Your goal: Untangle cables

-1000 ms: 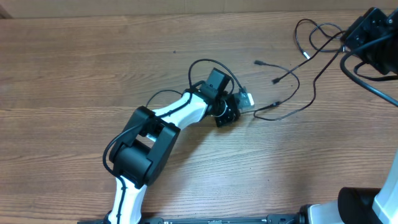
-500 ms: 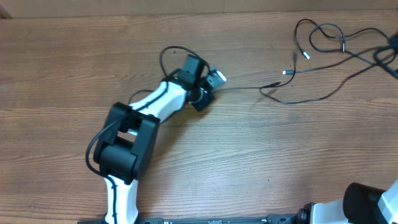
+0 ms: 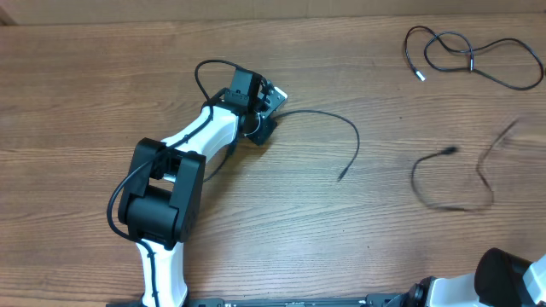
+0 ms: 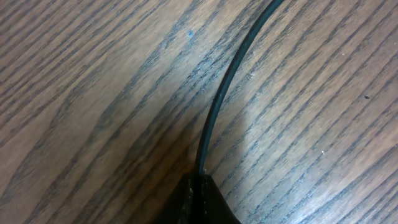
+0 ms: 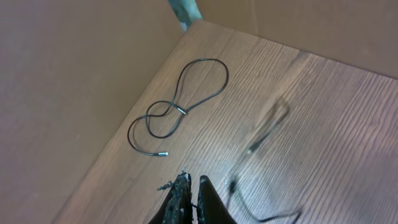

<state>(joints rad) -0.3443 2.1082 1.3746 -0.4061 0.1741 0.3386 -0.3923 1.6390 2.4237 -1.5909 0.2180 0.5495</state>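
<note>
**Bundle drawn out into three separate cords**

Overhead: over the last second the left gripper (image 3: 271, 96) has dragged leftward, jaws clamped on the held cable (image 3: 351, 126), which now trails clear of the rest; the blurred cable (image 3: 449, 152) sits mid-right; the looped cable (image 3: 469, 56) lies top right, unmoved; the untangling looks nearly done.
Left wrist: the cord enters the pinched tips.
Right wrist: the right gripper (image 5: 189, 199) has its jaws together, with a thin dark cable held; no containers in view.

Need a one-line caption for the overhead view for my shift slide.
Left end effector shut on one arcing cable; looped cable and a blurred cable separate at right on the wooden table.
</note>
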